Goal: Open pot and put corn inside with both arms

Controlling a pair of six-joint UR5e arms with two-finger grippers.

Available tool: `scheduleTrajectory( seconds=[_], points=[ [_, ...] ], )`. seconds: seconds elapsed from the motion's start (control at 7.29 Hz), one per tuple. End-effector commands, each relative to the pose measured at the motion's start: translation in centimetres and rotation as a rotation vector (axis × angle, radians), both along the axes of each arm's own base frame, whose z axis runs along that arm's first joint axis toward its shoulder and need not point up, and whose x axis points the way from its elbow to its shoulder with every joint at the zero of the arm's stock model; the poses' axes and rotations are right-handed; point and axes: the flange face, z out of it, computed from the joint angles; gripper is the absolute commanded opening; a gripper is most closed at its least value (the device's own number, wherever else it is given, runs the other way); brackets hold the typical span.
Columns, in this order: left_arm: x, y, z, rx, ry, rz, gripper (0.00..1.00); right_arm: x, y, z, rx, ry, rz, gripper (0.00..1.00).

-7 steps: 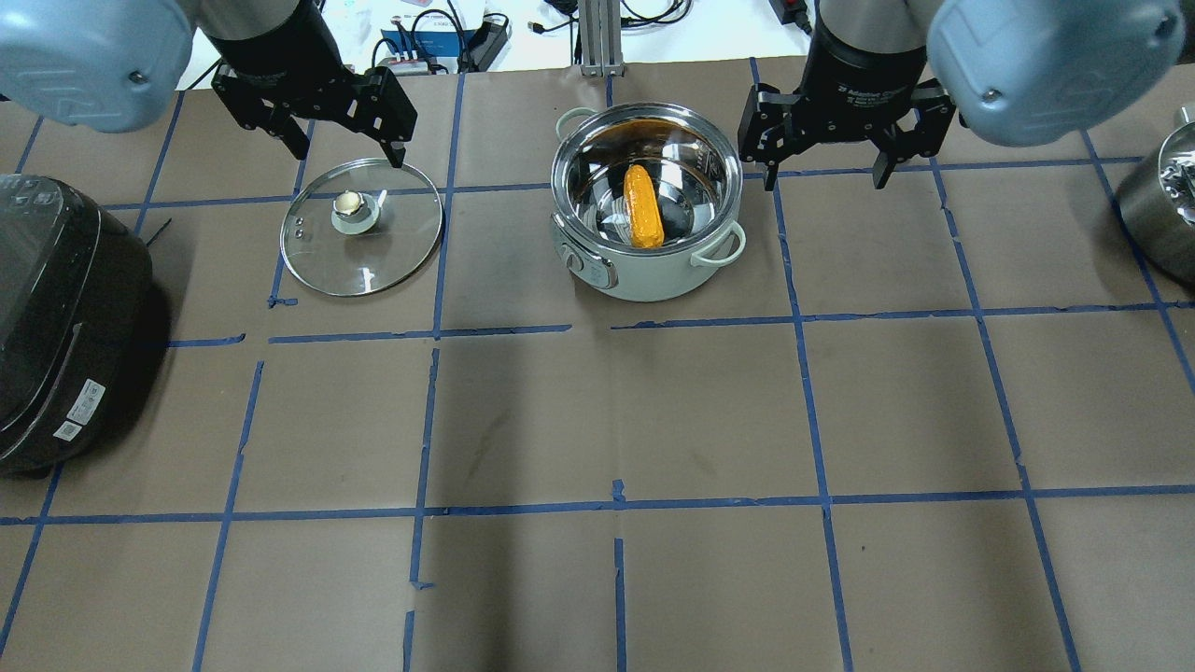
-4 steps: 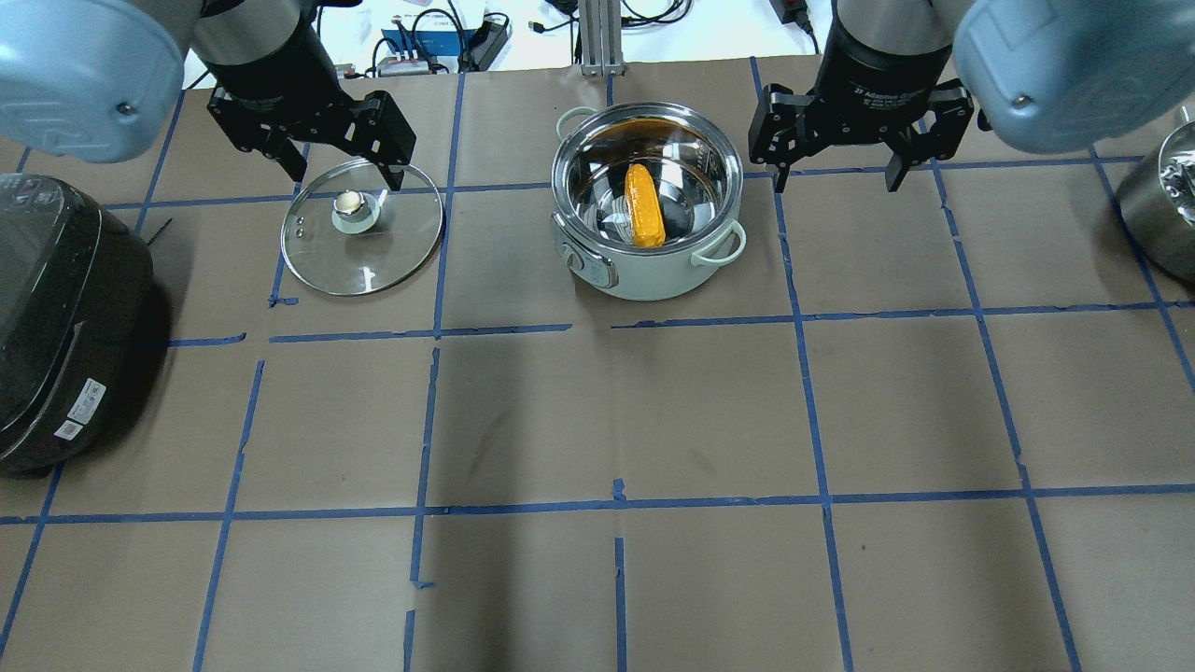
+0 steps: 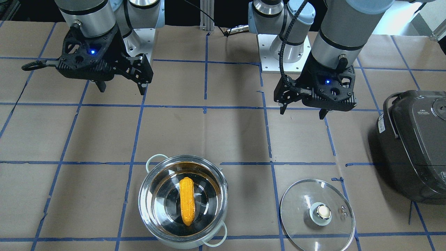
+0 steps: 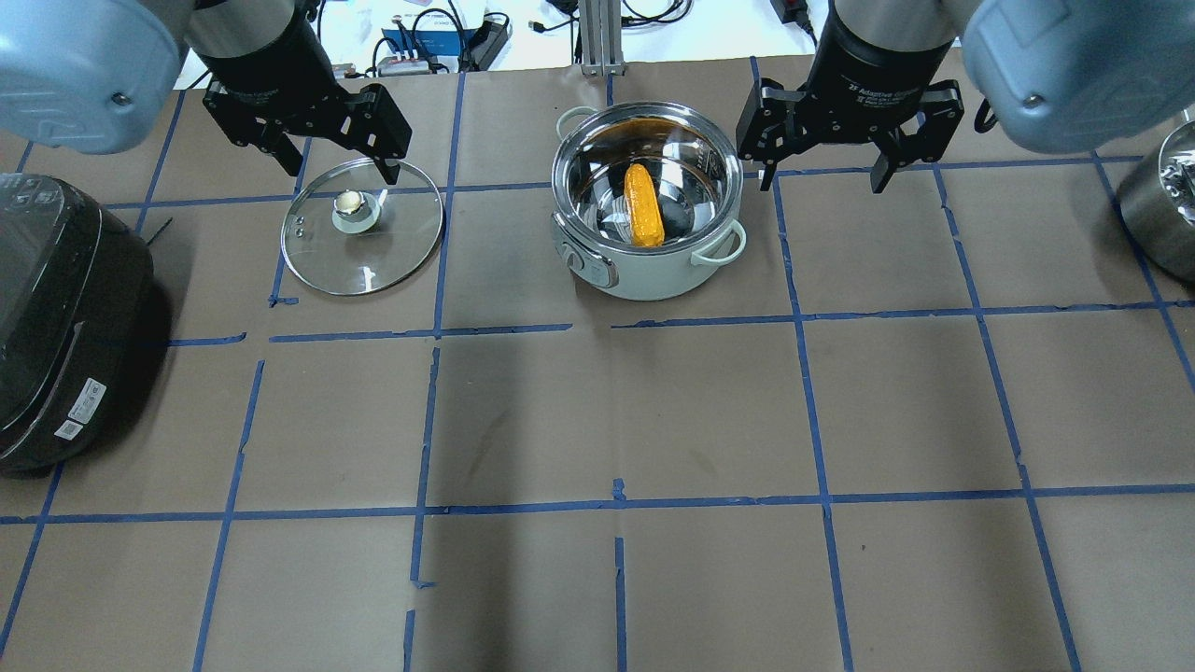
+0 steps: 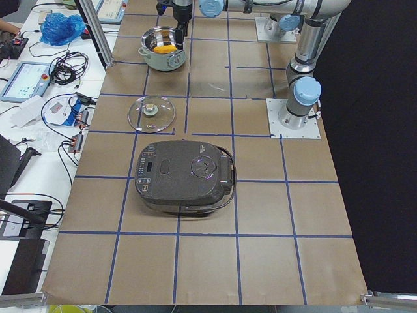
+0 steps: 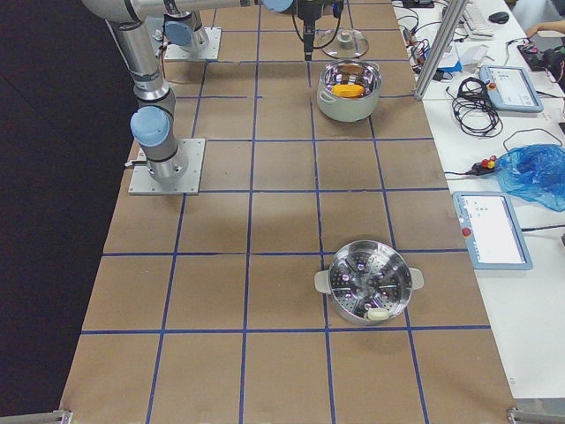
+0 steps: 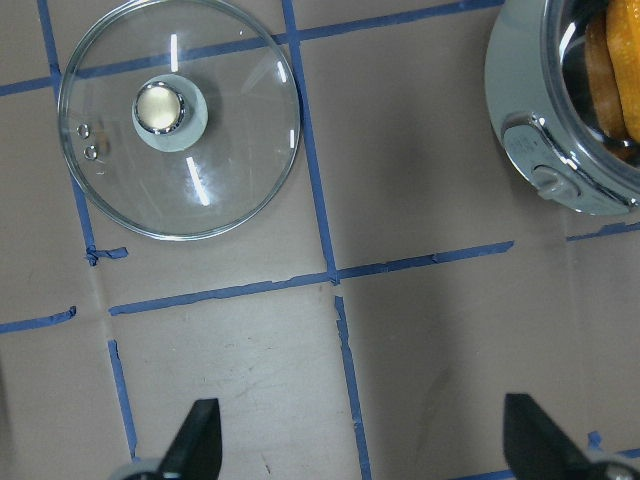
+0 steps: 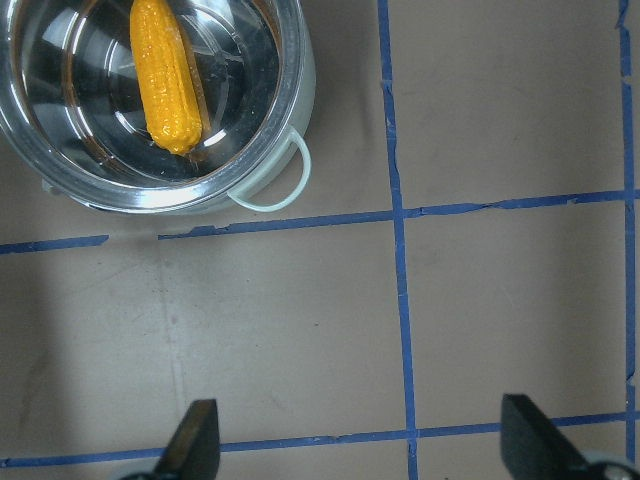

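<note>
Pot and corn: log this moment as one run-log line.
pot: open, lid on table apart | corn: lying inside pot | left hand: open, empty, near lid | right hand: open, empty, near pot | task: looks done

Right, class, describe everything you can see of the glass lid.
The lid is a round disc of clear glass with a metal rim, a silver knob on a pale base at its centre and two studs near one edge. It lies flat, knob up, on the paper-covered table, apart from the pot; nothing else touches it.

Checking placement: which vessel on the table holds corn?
The lidless pale-handled pot holds the corn; the black rice cooker is shut, the steamer shows nothing orange.
</note>
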Motion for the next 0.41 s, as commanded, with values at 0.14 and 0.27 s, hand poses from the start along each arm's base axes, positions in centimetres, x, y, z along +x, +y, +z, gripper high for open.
scheduleTrajectory(
  seconds=[0.14, 0.27],
  points=[
    [-0.05, 0.00, -0.05, 0.000, 0.000, -0.001, 1.00, 0.48, 0.23, -0.29, 0.005, -0.001, 0.009, 1.00],
    [-0.13, 0.23, -0.10, 0.001, 0.000, -0.002, 1.00, 0.48, 0.22, -0.22, 0.004, -0.001, 0.010, 1.00]
  ],
)
